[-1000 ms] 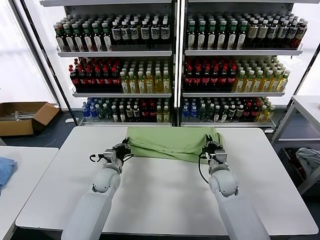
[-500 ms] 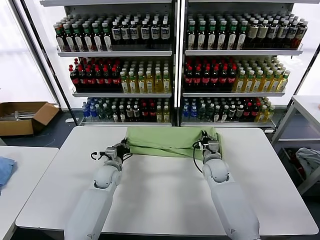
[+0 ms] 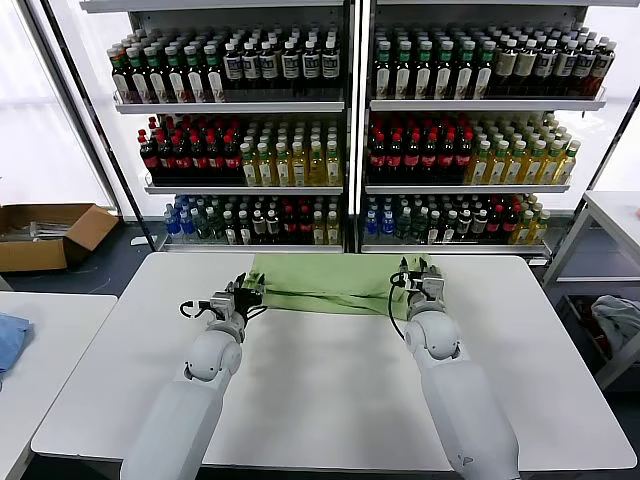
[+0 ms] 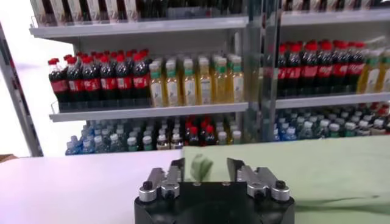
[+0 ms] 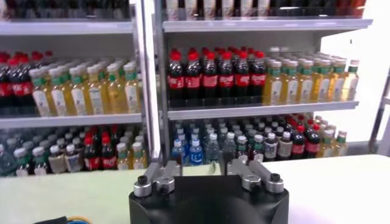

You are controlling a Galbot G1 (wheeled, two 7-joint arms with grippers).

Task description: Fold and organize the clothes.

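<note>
The clothes (image 3: 335,285), a light green shirt, lie folded into a wide band along the far edge of the white table (image 3: 330,390). My left gripper (image 3: 248,293) sits at the band's left end. In the left wrist view this gripper (image 4: 206,167) is open, with a small raised tuft of the green cloth (image 4: 304,173) standing loose between its fingers. My right gripper (image 3: 418,272) is at the band's right end. The right wrist view shows that gripper (image 5: 194,169) open over the green cloth (image 5: 67,195), gripping nothing.
Tall shelves of bottles (image 3: 350,130) stand right behind the table's far edge. A cardboard box (image 3: 45,235) lies on the floor at the left. A blue cloth (image 3: 8,340) rests on the left side table, a grey-blue cloth (image 3: 615,320) at the right.
Both grippers went from shut to open and let go of the shirt. They moved only a little, and the shirt still lies as a wide band.
</note>
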